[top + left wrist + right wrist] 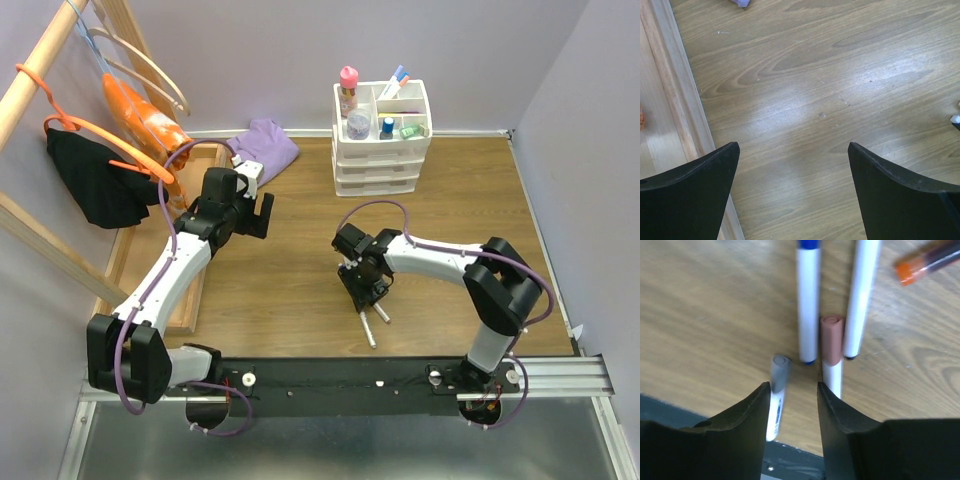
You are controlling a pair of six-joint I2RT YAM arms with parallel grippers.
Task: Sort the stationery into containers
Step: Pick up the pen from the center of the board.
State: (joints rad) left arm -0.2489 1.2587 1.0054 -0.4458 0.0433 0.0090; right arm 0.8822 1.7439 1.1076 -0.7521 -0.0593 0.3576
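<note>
The white three-drawer unit (376, 165) stands at the far side of the table (300, 290), close to the wall. Its divided top tray (421, 98) already carries a pink-capped glue bottle (348, 85), a small grey jar (358, 124) and some upright markers (396, 79). The sorting looks well along, with only loose pieces left near the arms' bases.

The left gripper (792, 145) hangs over bare wood beside the long wooden tray (670, 100), jaws spread as wide as they go and empty. I judge it is parked there to leave the other arm room.

The right gripper (792, 390) points down at the thin markers (368, 328) lying close to the near table edge. Its jaws are partly apart, with the grey-capped marker loose between them, so it grips nothing. It straddles the grey-capped marker (776, 385), which lies just inside one finger, and the brown-capped marker (832, 347) lies partly under the other. Which of the two it is lining up for I cannot tell.

The markers have slim white barrels and lie roughly parallel, running away from the fingers. A blue-ended marker (807, 305) and a plain white marker (860, 295), its cap out of frame, lie just beyond, near each other. An orange-ended piece (927, 262) lies tilted at the far corner — too blurred to name.
</note>
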